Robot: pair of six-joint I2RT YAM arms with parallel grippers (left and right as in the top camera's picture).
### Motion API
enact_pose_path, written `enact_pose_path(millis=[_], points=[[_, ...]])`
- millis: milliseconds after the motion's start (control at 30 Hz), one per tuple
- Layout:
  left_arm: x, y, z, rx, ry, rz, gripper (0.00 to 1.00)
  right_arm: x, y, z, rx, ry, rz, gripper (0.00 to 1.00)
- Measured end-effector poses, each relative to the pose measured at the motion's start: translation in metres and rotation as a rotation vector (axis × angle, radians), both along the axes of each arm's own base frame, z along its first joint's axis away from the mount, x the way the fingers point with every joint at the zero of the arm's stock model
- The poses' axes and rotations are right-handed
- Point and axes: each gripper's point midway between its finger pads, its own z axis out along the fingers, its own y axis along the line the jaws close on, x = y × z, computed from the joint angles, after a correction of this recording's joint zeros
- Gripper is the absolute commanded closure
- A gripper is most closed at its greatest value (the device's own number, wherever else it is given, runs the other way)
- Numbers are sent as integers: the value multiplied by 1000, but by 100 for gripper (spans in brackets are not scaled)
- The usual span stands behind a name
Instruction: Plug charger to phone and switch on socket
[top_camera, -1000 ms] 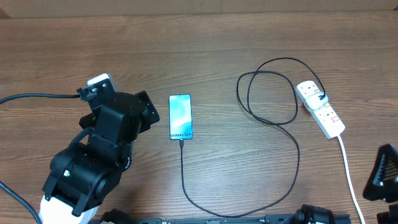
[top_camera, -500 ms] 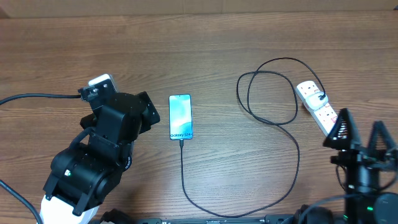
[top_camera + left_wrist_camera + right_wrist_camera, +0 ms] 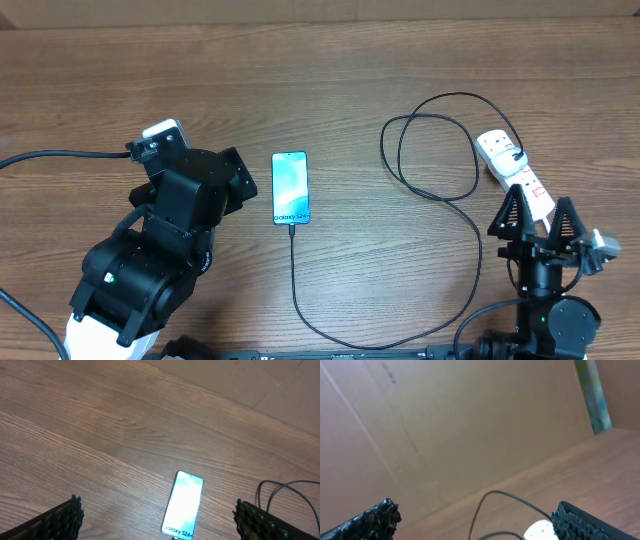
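room: brown cardboard-like wall (image 3: 445, 420) behind the surface in my right wrist view, with a greenish strip (image 3: 592, 395) at upper right.
surface: brown wood-grain surface (image 3: 330, 80). Nothing lying on it has shifted in the last second.
left arm: big black arm (image 3: 160, 240) parked left of the phone, same pose as a second ago.
left pincer: left pincer (image 3: 157, 505) is spread wide and holds nothing. My wrist view looks down at the phone's near end between the fingers.
right arm: this is the main change. A second ago only a sliver showed at the lower right edge, and now it has moved in and up to the socket.
right pincer: right pincer (image 3: 540, 197) is spread wide and empty. From overhead its fingers flank the near end of the socket; I cannot tell whether they touch it.
charger: thin black charger (image 3: 478, 250) loops at upper right and sweeps along the near edge. One end meets the phone's near edge, the other reaches a white plug on the socket.
socket: white socket (image 3: 515, 172) lies angled at far right with red switches, its near end partly hidden by my pincer.
phone: phone (image 3: 290, 188) lies flat at centre, screen up and lit blue-white, well apart from the socket.
writing: the phone's near end reads "Galaxy S24+".
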Motion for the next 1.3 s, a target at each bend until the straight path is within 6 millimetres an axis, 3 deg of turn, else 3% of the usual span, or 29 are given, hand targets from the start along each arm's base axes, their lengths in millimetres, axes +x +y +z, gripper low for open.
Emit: enact_pose_path(millis=[133,667,1000,1300], points=[[0,0,0,0,-1,0,0,5,-2,-21,8,43,-7,0],[0,0,0,0,0,0,0,12,-6,-71,28,148,-23,0],[0,0,0,0,0,0,0,13,-4,-71,-71,163,-22,0],[0,0,0,0,0,0,0,15,14,-71,-192,173,58,0]])
